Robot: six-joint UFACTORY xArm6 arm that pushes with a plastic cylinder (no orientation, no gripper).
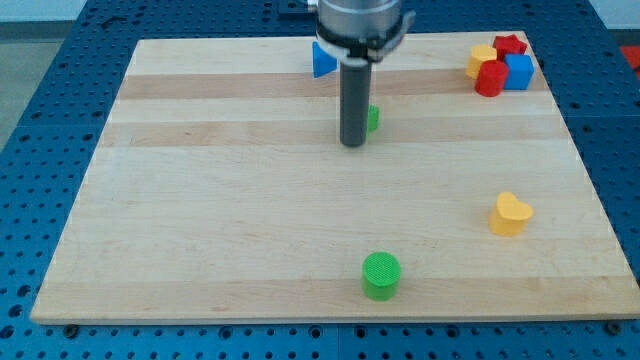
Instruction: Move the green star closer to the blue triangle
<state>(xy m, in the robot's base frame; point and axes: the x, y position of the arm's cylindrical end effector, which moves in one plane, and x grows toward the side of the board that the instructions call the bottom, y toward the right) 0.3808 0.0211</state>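
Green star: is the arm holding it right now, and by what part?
Nothing is held. My tip stands against the green star's left side, hiding most of it; the blue triangle sits up-left.

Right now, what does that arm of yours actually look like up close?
Only the end of it shows. A pale grey metal collar at the view's top, and below it a straight, dark grey round rod, smooth and unmarked, ending in my tip. No cables or labels are visible. The tip sits just left of the green star, below the blue triangle.
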